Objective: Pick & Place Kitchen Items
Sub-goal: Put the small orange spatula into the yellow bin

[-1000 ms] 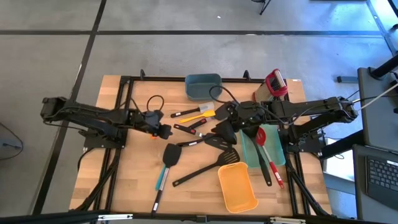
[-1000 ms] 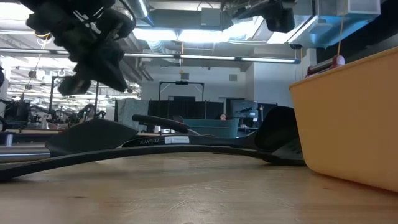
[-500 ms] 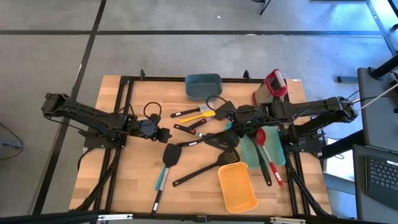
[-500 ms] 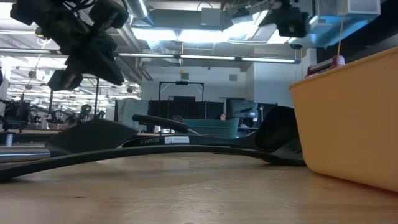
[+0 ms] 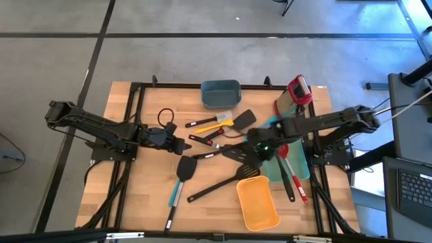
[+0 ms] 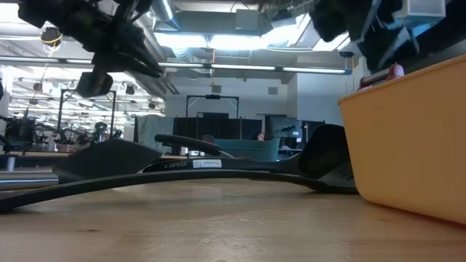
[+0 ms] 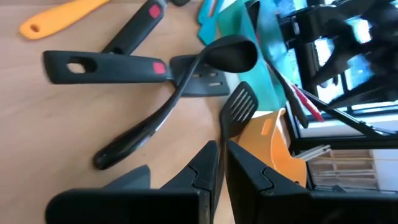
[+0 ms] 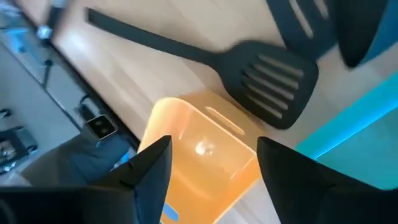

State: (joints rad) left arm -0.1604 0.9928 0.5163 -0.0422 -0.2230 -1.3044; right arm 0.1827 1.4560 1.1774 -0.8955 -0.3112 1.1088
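Several long-handled kitchen items lie flat on the wooden table (image 5: 145,196): a black slotted turner (image 5: 226,184), a teal-handled black spatula (image 5: 179,181), a yellow-handled spatula (image 5: 219,123) and a black ladle (image 7: 186,93). My left gripper (image 5: 179,144) hovers left of the pile, shut and holding nothing (image 7: 221,165). My right gripper (image 5: 260,147) is open and tipped down above the slotted turner's head (image 8: 273,78) and the orange bin (image 8: 199,155). Nothing is between its fingers.
The orange bin (image 5: 257,202) stands near the front edge, a teal bin (image 5: 221,93) at the far edge. A teal tray (image 5: 297,165) at the right holds a red spoon and other utensils. A red-and-white object (image 5: 300,90) sits far right. Bare wood lies at the near left.
My right gripper has dropped lower and moved toward the table's near edge, tipping from nearly level to pointing steeply down. My left gripper has risen a little. No utensil has moved.
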